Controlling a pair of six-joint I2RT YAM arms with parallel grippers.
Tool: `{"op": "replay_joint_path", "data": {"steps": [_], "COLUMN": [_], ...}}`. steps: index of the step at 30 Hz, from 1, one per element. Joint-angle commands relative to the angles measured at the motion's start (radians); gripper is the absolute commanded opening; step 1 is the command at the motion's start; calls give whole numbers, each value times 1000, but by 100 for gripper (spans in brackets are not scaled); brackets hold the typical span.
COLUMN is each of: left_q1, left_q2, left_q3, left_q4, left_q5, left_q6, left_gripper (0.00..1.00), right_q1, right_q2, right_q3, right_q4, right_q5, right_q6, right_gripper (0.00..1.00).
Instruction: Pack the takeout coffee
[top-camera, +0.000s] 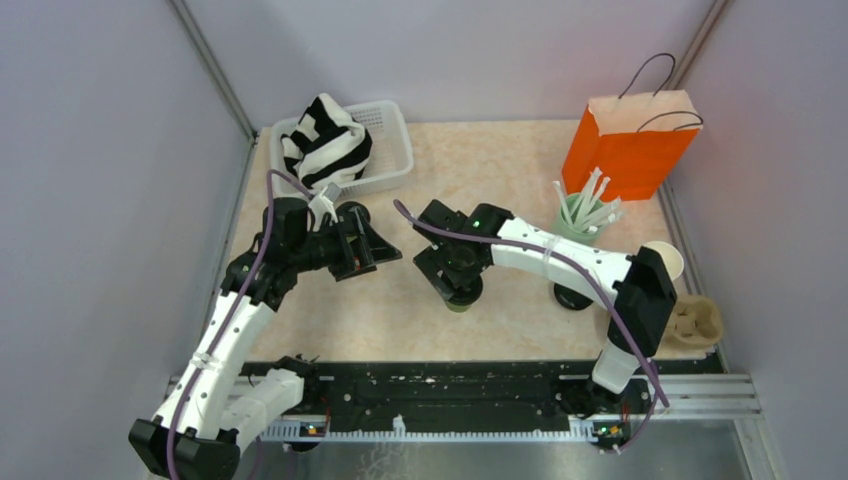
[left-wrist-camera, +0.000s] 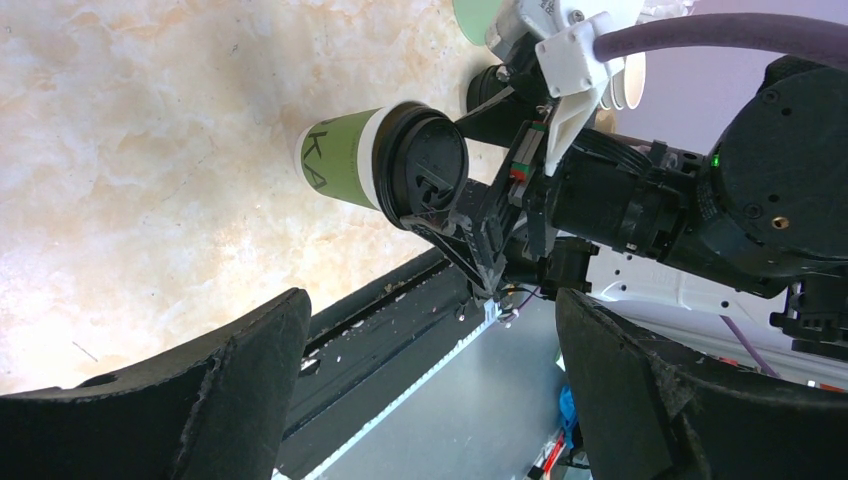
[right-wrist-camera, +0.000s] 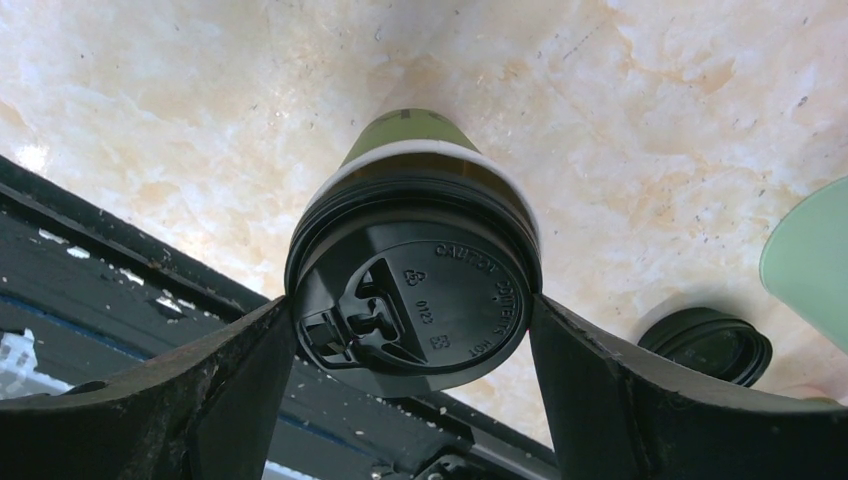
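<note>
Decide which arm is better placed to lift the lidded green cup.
Right. The right gripper brackets the lidded green cup, fingers against both sides of its lid; the left gripper is open, empty.

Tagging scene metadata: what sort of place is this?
Probably a lab robot cell staged for takeout packing, not a café: grey panel walls close around the table, a metal mounting rail, and props like an orange paper bag and green lidded cup.
</note>
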Motion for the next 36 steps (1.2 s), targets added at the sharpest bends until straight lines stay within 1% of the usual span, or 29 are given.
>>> {"op": "replay_joint_path", "data": {"steps": [1, 11, 14, 18, 20, 23, 26, 28, 31, 32, 34, 36], "left_q1": [1, 1, 0, -4, -20, -100, -250, -319, -331, -331, -331, -332], "left_q2": [-1, -2, 1, 19, 38, 101, 203, 301, 437, 455, 484, 526], "left_q3": [21, 3, -8, -35, -42, -23, 20, 61, 124, 135, 140, 148], "left_q4": [22, 39, 51, 85, 109, 160, 215, 215, 157, 151, 174, 188], "left_q5": [14, 32, 43, 93, 102, 84, 7, -20, -16, -32, -40, -25], "left_q6": [11, -2, -10, -23, -21, -6, 38, 100, 186, 207, 252, 284], "left_gripper": [98, 98, 98, 98, 98, 98, 98, 98, 98, 98, 98, 98], "right_q1": [9, 9, 9, 1, -34, -146, -307, -397, -499, -524, -557, -565], "right_q2": [12, 3, -11, -92, -159, -287, -409, -458, -484, -481, -462, -433], "right_q3": [-2, 29, 81, 150, 136, 19, -188, -320, -463, -498, -547, -571], "right_q4": [30, 21, -19, -85, -84, -27, 98, 185, 310, 346, 406, 456], "right_q5": [0, 20, 4, -41, -107, -269, -500, -635, -799, -835, -895, -921], "right_q6": [-8, -2, 4, 17, 29, 54, 61, 64, 80, 87, 99, 104], "right_gripper": [84, 88, 91, 97, 98, 98, 97, 95, 89, 87, 83, 79]}}
